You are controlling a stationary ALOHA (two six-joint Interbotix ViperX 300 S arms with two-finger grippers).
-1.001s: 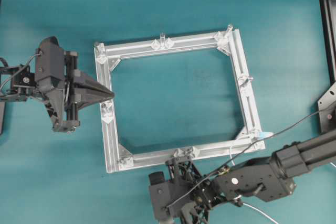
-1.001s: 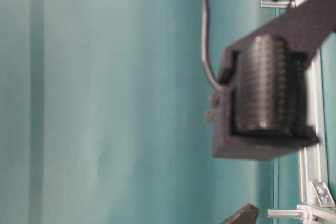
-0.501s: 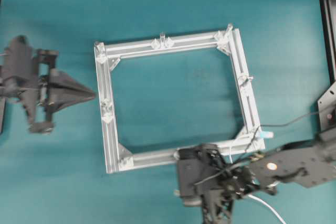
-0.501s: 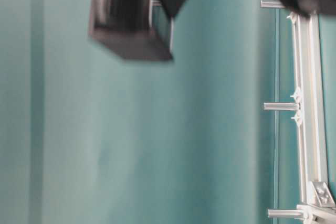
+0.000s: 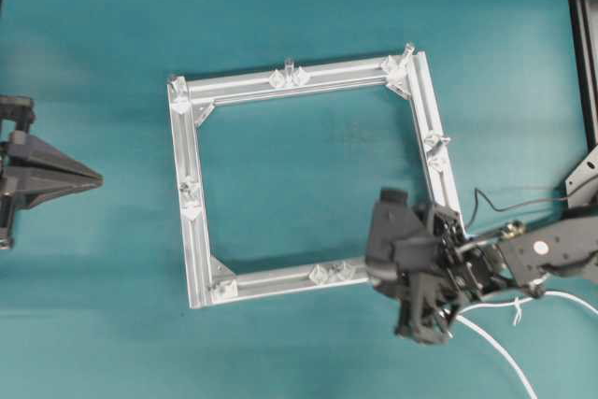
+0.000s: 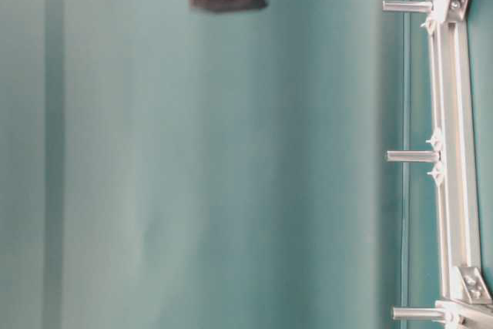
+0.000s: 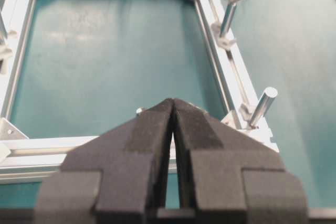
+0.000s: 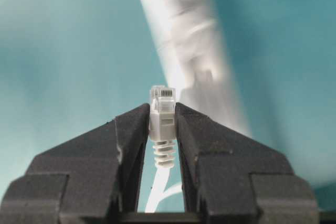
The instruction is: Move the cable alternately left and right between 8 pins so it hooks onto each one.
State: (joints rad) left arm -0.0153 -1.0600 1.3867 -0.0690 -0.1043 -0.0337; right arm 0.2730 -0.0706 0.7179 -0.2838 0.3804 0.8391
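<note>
two grippers showed on my screens. my right gripper (image 8: 163, 114) pinched the cable (image 8: 163, 111) by its clear plug, the plug tip standing up between the fingers (image 8: 131, 135). from overhead that gripper (image 5: 397, 249) sat over the frame (image 5: 196, 221) at its lower right corner, and the white cord ran off toward the bottom right edge. my left gripper (image 5: 89, 176) was at the far left of the teal table (image 5: 299, 16), well apart from the frame, its fingers (image 7: 152, 124) pressed together on nothing. i saw the pins (image 5: 290, 64) upright on their brackets; no cord lay on the ones i could see.
</note>
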